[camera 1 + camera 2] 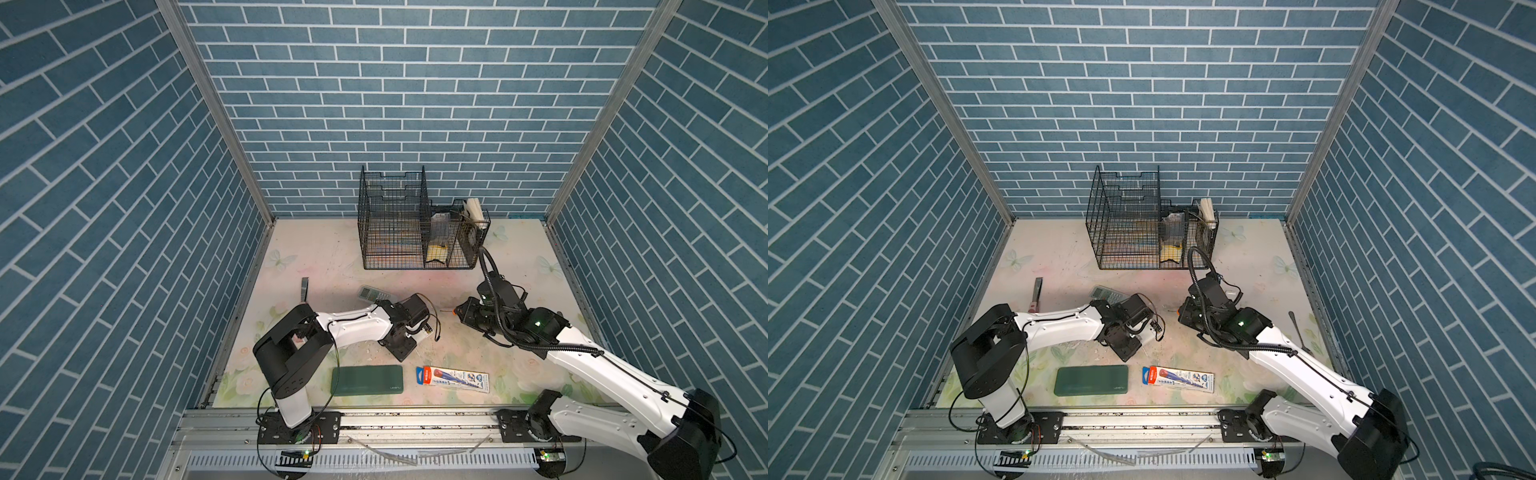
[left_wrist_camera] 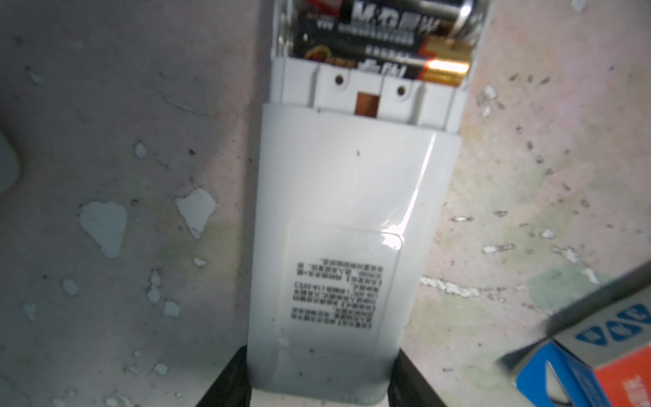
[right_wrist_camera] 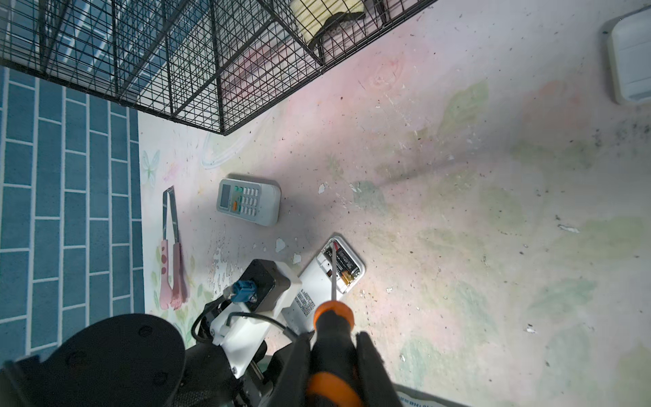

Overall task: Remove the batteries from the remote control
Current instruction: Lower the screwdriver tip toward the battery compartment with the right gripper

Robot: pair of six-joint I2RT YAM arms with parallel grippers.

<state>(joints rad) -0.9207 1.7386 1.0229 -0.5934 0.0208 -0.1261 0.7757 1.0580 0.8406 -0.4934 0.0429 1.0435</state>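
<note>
**Lying in the open bay, batteries partly out of sight**

The batteries (image 2: 380, 42) are sitting side by side in the uncovered bay at one end of the remote control (image 2: 345, 211), which is lying face down near the middle of the worktop (image 2: 105, 105). Only two are showing, and the edge of the left wrist view is cutting off the farther one. They are wearing black wrappers with white lettering, and one coppery-gold end is catching the light. In both top views the left arm is hiding them, and the remote control beneath it is hard to make out.

The left tool (image 2: 318, 384) is clamping the remote control's opposite end, its fingers (image 2: 225, 384) pressing on both long sides with only their tips in frame. The right tool (image 3: 333, 356) is gripping the orange-and-black screwdriver (image 3: 333, 313) by its handle. The shaft is reaching into the bay, and whether its tip is touching a battery I cannot tell.

A second remote (image 3: 248, 201) is lying buttons up nearby, with pink-handled tongs (image 3: 171, 246) beyond it. A wire basket (image 1: 415, 224) is standing at the back.
</note>
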